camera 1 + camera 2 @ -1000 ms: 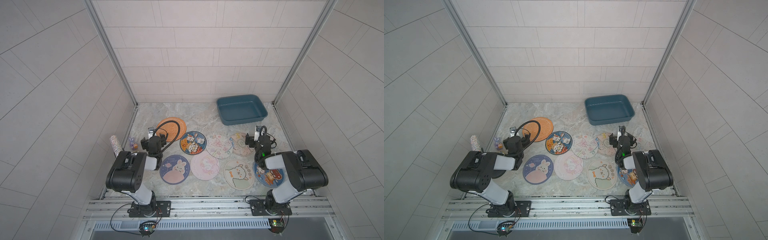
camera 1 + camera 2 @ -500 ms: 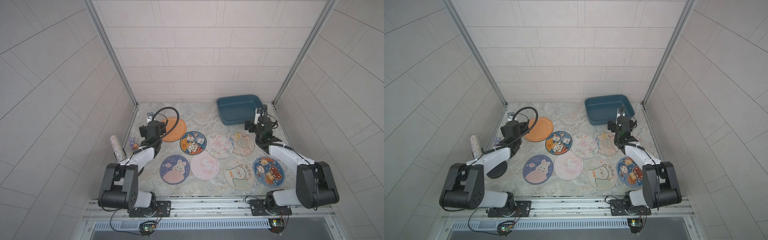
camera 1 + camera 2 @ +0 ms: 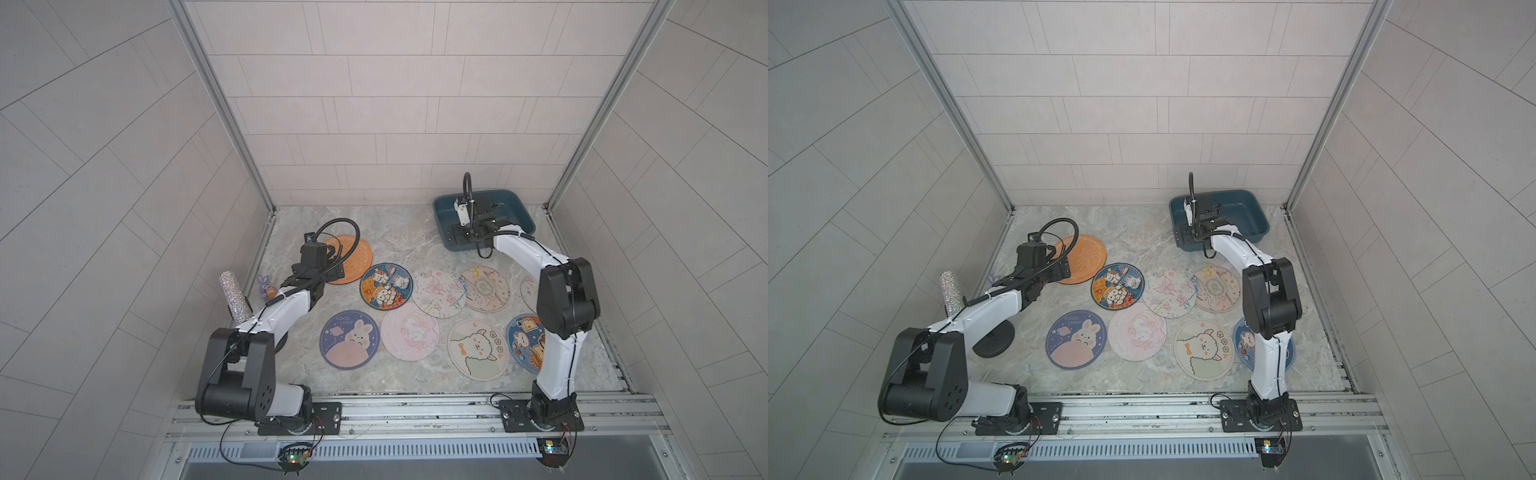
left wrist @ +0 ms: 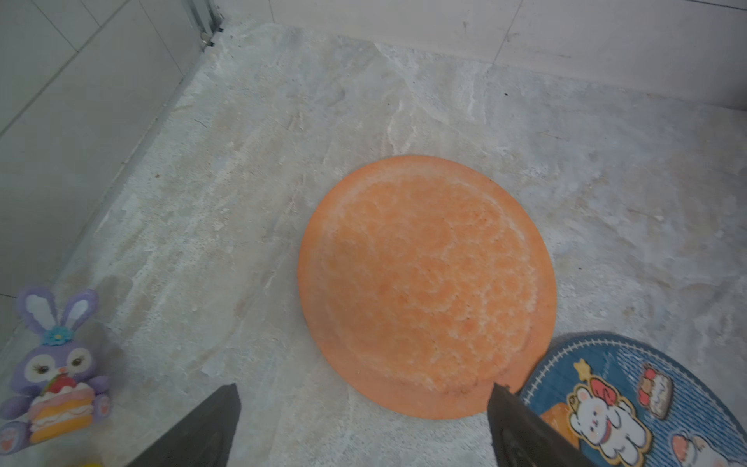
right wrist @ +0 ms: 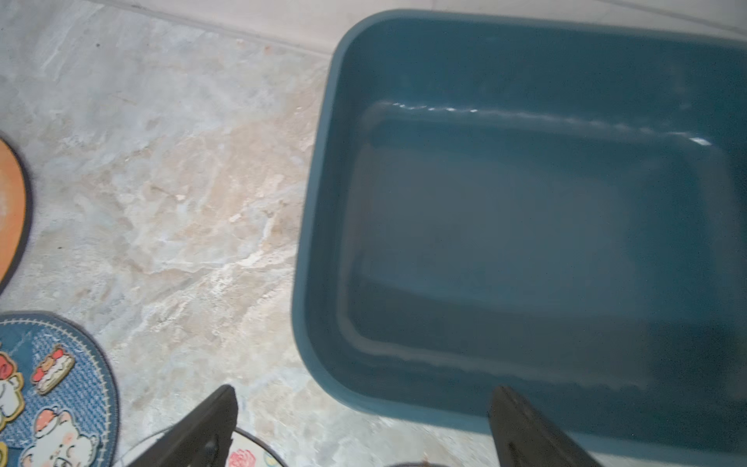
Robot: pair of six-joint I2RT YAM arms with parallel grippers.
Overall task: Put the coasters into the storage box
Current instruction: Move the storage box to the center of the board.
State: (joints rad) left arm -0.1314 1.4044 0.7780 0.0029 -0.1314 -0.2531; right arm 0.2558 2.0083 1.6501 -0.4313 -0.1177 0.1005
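Several round coasters lie flat on the marble floor. The plain orange coaster (image 3: 353, 257) (image 4: 424, 283) is at the back left, with a navy bear-print coaster (image 3: 385, 286) beside it. My left gripper (image 3: 322, 270) (image 4: 364, 394) hovers open over the orange coaster's near edge and holds nothing. The teal storage box (image 3: 513, 210) (image 5: 525, 222) stands empty at the back right. My right gripper (image 3: 476, 228) (image 5: 364, 394) hangs open above the box's front left corner, also holding nothing. My right arm partly hides a blue animal-print coaster (image 3: 521, 340).
A purple bunny figurine (image 3: 264, 286) (image 4: 56, 364) and a glittery cylinder (image 3: 232, 295) stand by the left wall. A black round disc (image 3: 994, 340) lies under my left arm. Tiled walls close in on three sides, and a metal rail (image 3: 415, 409) runs along the front.
Both arms have unfolded and reached toward the back. The left gripper moved over the orange coaster, the right one to the storage box. Both stayed open.
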